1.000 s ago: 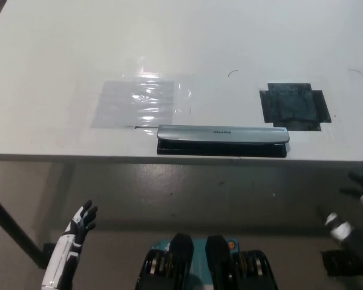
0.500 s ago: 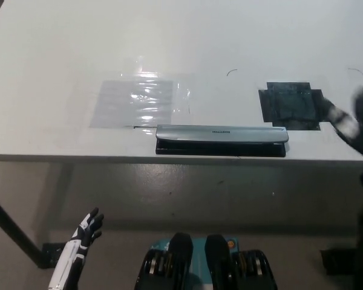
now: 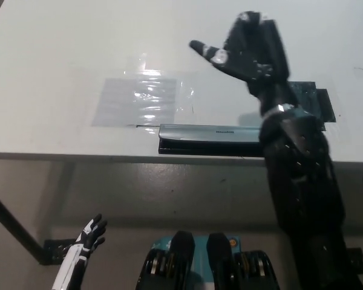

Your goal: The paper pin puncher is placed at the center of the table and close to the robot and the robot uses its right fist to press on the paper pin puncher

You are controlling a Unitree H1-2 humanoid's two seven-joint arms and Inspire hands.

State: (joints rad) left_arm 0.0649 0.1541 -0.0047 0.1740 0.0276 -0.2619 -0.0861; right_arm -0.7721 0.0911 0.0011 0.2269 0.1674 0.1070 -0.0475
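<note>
1. The white table [image 3: 60, 54] fills most of my view; below its near edge is a grey floor, with a dark table leg at the lower left.
2. My black right arm reaches up over the near edge, and my right hand [image 3: 251, 51] hangs above the tabletop beyond the puncher, fingers curled in toward a fist, thumb out. The press is not yet done, by my judgement: I must come down onto the bar.
3. The paper pin puncher [image 3: 209, 138] lies lengthwise at the near edge, about centre; my forearm hides its right end.
4. A clear plastic sheet [image 3: 142, 99] lies just behind its left end; a dark patch [image 3: 317, 99] shows behind my arm.
5. My left hand [image 3: 88, 238] rests low beside me, fingers apart, holding nothing.
</note>
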